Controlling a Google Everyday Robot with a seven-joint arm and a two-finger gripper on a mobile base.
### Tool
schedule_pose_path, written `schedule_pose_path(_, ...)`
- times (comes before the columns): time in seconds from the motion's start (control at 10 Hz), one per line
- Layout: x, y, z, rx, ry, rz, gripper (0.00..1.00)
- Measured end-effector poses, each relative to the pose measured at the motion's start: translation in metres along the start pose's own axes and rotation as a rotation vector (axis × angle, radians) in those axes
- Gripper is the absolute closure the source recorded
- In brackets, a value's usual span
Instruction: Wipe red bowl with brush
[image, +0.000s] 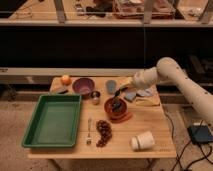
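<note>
While the arm reached in from three o'clock, the gripper (120, 93) hung just above the far rim of the red bowl (120, 117), which sat a little right of the middle of the desk (155, 124). A dark shape inside the bowl, directly under the gripper, looked to me like the brush (116, 104), its head down against the darker inside. I could not tell whether the gripper was spread, pressed together or pinching the brush handle, since the dark parts ran together.

From there, I judged the main risk to be the bowl itself. It was shallow and nothing held it down, so a stroke pressed too hard or aimed at the wall could have slid or tipped it. The small metal cup (95, 96) stood near at ten o'clock of the bowl, and a dark cluster of something like grapes (104, 132) lay near at seven o'clock; a shoved bowl could have knocked either. A wide sweep could also have dragged the wrist into the grey cup (110, 86) at eleven o'clock or the blue cloths (141, 93) at two o'clock. A loose hold on the brush would have let it twist or drop mid-stroke. The purple bowl (83, 85) sat well apart.
</note>
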Motion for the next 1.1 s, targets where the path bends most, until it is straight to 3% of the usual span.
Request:
schedule_pose_path(0.3, 0.024, 0.009, -0.009, -0.026, 0.054, 0.003, 0.90)
schedule_pose_path(0.5, 0.043, 0.003, -0.001, -0.020, 0.065, -0.009, 0.90)
schedule_pose_path(0.9, 0.030, -0.028, 0.029, 0.023, 0.005, -0.056, 0.90)
schedule_pose_path(1.1, 0.012, -0.032, 0.025, 0.031, -0.028, -0.073, 0.90)
